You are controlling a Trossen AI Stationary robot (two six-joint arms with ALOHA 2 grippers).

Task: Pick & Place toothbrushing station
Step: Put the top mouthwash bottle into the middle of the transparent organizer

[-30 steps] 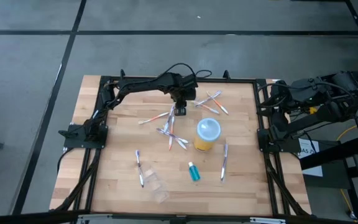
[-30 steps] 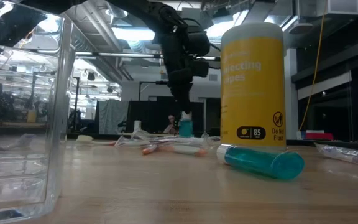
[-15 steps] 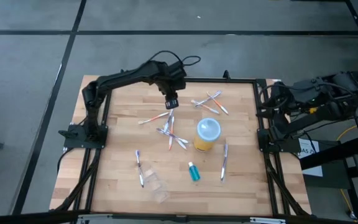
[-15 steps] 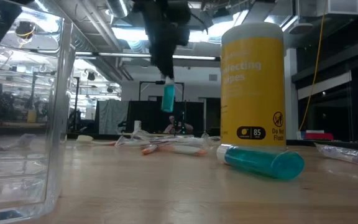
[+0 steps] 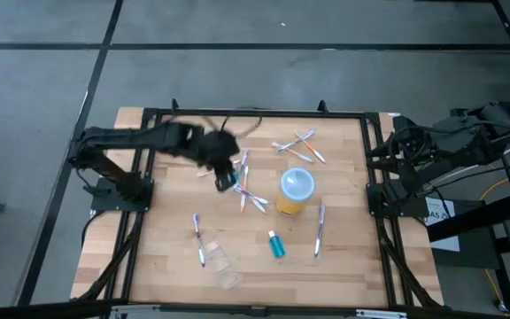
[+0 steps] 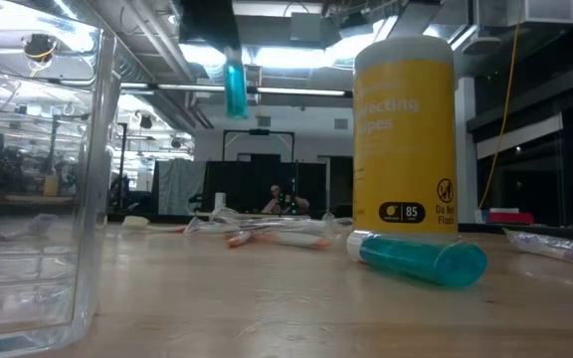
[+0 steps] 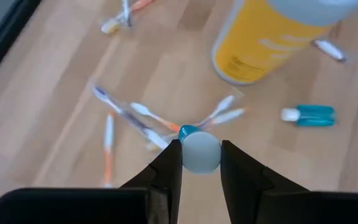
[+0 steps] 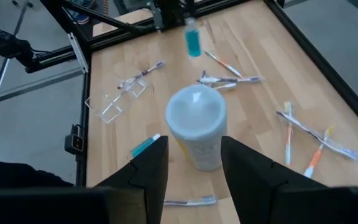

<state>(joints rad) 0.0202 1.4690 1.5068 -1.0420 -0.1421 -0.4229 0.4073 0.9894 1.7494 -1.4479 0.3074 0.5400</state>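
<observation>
The left gripper [image 5: 224, 178] holds a small teal tube [image 6: 235, 88] up in the air, with its jaws closed snug on the tube's white cap. A second ago this gripper was low near the back of the counter [image 5: 166, 257], over the toothbrushes. Now the arm has pulled back toward its own side, and the tube hangs high above the wood, higher than it was half a second ago. Below it lies a bunch of toothbrushes [image 5: 246, 190], and these have not moved. The yellow wipes canister with the pale-blue top stands just where it stood, in the middle of the counter. A second teal tube [image 5: 276, 245] lies flat in front of the canister, same as before. The clear plastic box sits near the front edge. The right gripper [image 8: 194, 163] waits off to the right side, away from the things, and its jaws stand open with nothing in them.
</observation>
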